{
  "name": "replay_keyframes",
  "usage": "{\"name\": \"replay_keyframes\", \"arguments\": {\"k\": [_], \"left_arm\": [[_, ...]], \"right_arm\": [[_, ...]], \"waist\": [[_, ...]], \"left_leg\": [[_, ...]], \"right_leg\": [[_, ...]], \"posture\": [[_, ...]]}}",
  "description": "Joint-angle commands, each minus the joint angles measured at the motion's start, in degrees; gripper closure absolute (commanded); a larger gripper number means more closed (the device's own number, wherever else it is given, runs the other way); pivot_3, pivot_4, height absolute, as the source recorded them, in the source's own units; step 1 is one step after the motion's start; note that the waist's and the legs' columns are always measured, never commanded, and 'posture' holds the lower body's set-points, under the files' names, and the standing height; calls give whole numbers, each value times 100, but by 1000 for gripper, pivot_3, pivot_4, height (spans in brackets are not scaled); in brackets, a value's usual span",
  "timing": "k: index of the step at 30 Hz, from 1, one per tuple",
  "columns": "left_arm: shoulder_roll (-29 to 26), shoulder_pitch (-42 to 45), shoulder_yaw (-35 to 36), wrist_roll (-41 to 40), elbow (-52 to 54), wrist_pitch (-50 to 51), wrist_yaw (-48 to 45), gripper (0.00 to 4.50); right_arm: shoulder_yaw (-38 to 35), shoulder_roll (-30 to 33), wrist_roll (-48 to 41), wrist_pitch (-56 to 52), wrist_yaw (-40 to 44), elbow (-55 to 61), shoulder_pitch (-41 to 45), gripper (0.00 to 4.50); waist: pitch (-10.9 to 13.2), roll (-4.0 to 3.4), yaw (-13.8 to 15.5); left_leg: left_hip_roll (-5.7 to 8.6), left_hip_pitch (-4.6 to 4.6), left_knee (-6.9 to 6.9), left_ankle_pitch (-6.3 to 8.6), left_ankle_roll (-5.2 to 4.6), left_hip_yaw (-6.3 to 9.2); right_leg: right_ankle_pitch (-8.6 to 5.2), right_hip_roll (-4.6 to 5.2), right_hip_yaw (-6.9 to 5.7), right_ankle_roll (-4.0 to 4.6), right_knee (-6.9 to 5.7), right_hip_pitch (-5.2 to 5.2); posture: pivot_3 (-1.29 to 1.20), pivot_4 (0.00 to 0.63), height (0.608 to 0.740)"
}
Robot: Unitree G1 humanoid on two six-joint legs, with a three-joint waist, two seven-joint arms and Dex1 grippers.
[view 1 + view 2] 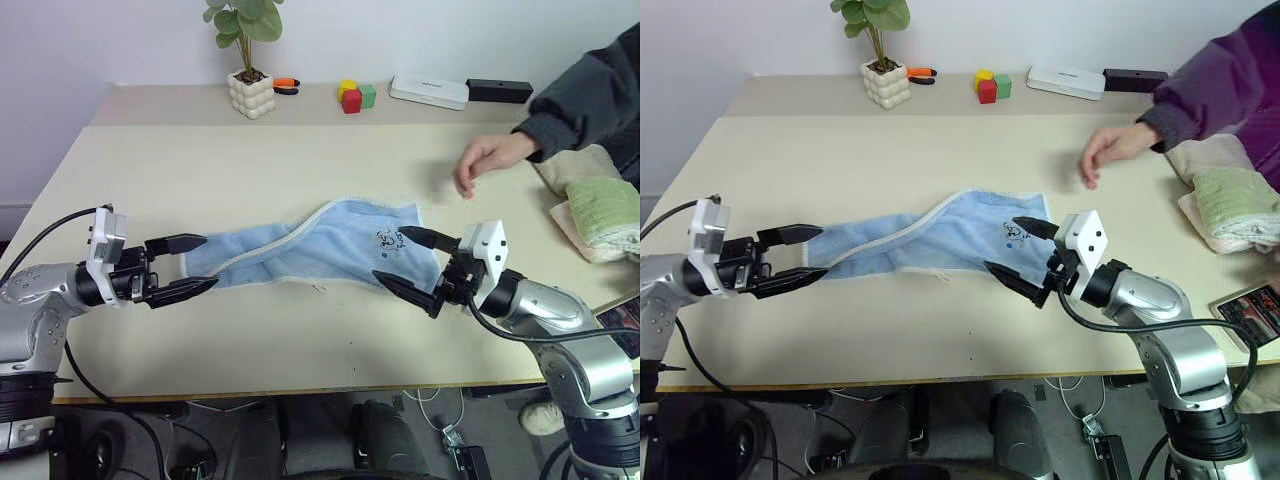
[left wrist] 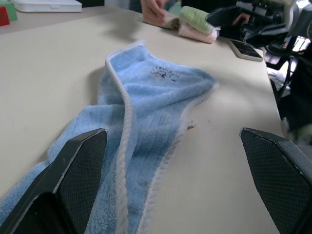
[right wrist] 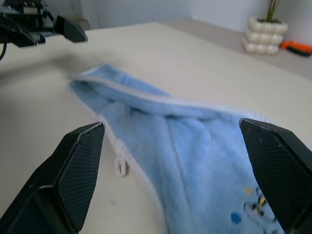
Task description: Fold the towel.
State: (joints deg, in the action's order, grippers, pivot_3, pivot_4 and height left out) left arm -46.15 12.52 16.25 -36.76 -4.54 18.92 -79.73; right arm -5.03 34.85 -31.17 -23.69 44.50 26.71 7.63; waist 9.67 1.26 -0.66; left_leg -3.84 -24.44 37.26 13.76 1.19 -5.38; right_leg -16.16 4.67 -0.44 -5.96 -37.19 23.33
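- Left eye view: towel lies rumpled mid-desk; left gripper and right gripper flank its ends, jaws wide, empty.
- Advice: pinch corners through the trim, then lift evenly.

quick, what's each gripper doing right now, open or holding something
Left gripper: open, holding nothing, at one end of the towel.
Right gripper: open, holding nothing, at the towel's other end.

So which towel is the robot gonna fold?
Look at the middle of the beige table, between the two open black grippers. The long, rumpled light-blue towel lies there, with whitish trim and a small dark figure, unlike the green towel folded beside the person's hand.
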Motion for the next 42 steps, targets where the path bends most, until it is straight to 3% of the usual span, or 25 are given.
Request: {"name": "replay_keyframes", "arguments": {"k": [1,10,15,22,28,42], "left_arm": [[-5,54,77,-29,122,-89,54,52],[131,-33,8,188,74,-472,131,52],[-122,-7,242,419,-322,-959,24,52],[-101,7,372,285,-1145,-623,106,52],[223,192,169,337,-1394,-291,340,52],[210,873,-599,1315,-1887,-1221,219,52]], "right_arm": [[-101,50,-50,69,58,35,98,0],[-71,114,-80,-73,177,-15,312,0],[165,-62,86,33,181,-190,561,0],[478,-439,151,191,172,-401,907,0],[784,-675,229,130,-106,-19,956,0],[983,-1100,490,369,-491,-39,860,0]], "waist": [[0,0,10],[0,0,1],[0,0,1],[0,-2,-5],[-2,2,10],[-2,2,-6]], "left_leg": [[0,0,0,0,0,0],[0,0,0,0,0,0],[0,0,0,0,0,0],[0,-1,-1,0,0,-3],[0,-2,3,0,0,-2],[0,-1,-1,0,0,-4]], "right_leg": [[0,0,0,0,0,0],[0,0,0,-1,0,0],[0,0,0,0,0,0],[1,1,0,-2,0,2],[1,1,-1,-2,-4,1],[2,0,-1,-2,-4,5]], "posture": [[0,150,735],[0,150,735],[0,150,735],[0,150,735],[0,150,735],[0,150,735]]}}
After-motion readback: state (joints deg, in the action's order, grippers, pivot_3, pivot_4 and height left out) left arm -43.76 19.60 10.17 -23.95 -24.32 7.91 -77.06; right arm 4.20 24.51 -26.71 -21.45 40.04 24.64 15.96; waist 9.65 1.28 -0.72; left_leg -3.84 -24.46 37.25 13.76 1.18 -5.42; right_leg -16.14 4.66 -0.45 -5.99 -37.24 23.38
